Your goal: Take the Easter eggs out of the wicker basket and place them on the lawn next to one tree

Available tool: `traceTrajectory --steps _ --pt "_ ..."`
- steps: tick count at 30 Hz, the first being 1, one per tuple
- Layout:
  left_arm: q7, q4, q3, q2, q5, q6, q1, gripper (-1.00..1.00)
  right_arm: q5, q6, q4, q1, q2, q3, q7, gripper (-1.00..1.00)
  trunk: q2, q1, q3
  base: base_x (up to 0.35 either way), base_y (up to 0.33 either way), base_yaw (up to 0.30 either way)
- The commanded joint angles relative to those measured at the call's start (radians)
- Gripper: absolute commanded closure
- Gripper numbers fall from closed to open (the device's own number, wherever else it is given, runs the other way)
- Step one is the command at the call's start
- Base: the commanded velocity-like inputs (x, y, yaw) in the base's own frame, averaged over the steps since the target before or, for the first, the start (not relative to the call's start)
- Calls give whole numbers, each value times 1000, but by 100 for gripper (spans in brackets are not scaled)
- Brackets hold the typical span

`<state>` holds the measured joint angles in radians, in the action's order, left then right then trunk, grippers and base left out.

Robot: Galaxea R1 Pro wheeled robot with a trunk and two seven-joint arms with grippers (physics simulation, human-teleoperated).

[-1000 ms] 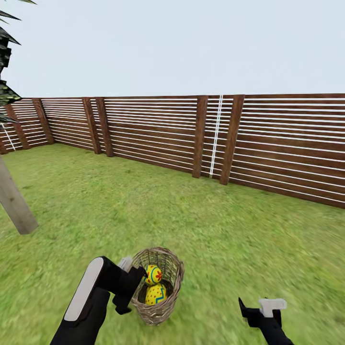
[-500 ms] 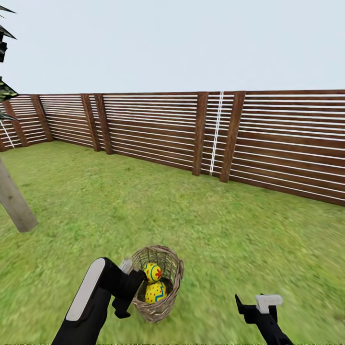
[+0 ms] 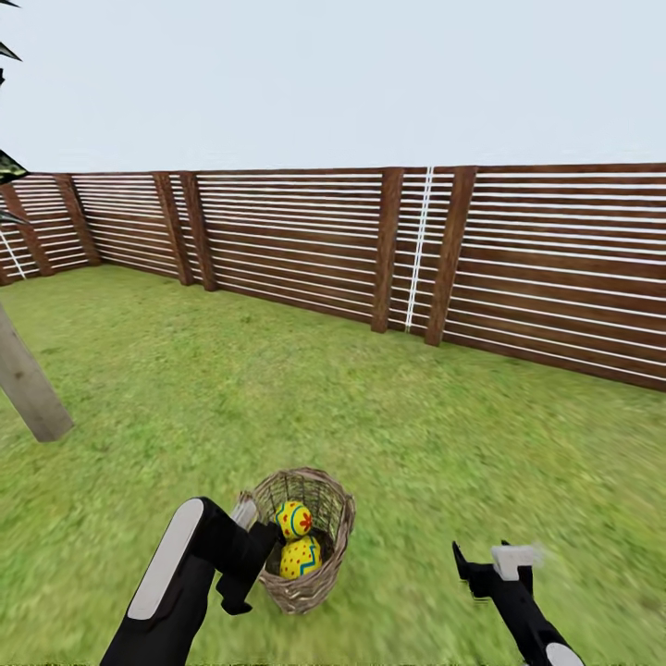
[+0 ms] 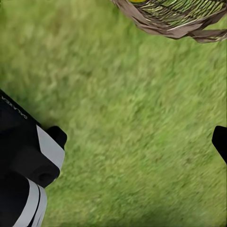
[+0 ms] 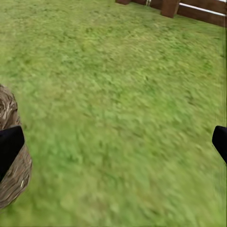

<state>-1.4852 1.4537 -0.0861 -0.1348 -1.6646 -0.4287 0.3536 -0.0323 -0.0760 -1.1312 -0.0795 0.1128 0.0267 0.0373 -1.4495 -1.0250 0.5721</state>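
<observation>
Eggs (image 3: pixel 296 536) in basket (image 3: pixel 324 578), tree (image 3: pixel 28 384) far left

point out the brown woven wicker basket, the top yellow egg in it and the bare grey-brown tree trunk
brown woven wicker basket (image 3: pixel 335 541), head view, right wall
top yellow egg (image 3: pixel 293 519), head view, its middle
bare grey-brown tree trunk (image 3: pixel 28 387), head view, lower trunk

Almost nothing carries lettering — just a faint white marking on the black left arm housing (image 4: pixel 14 106), beside the basket (image 4: pixel 175 19) — too blurred to read.
</observation>
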Motion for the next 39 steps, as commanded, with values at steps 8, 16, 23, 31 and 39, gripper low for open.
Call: traceTrajectory --steps 8,16,23,31,39 --pt "3 5 0 1 4 -13 6 -100 -4 30 -7 -40 -1 0 1 -100 -1 0 14 78 -21 0" --pt "3 1 0 1 8 -7 8 -100 -3 30 -8 -42 -1 0 1 -100 -1 0 27 65 -30 0" --pt "6 -10 0 1 9 -4 8 -100 -3 30 -11 -42 -6 -1 1 -100 -1 0 38 116 -30 0" --pt "4 -11 0 1 9 -4 8 -100 -3 30 -11 -42 -8 -2 1 -100 -1 0 51 41 -13 0" --pt "4 -12 -1 0 9 -4 8 -100 -3 30 -10 -42 -8 -11 0 -100 -1 0 64 1 0 0"
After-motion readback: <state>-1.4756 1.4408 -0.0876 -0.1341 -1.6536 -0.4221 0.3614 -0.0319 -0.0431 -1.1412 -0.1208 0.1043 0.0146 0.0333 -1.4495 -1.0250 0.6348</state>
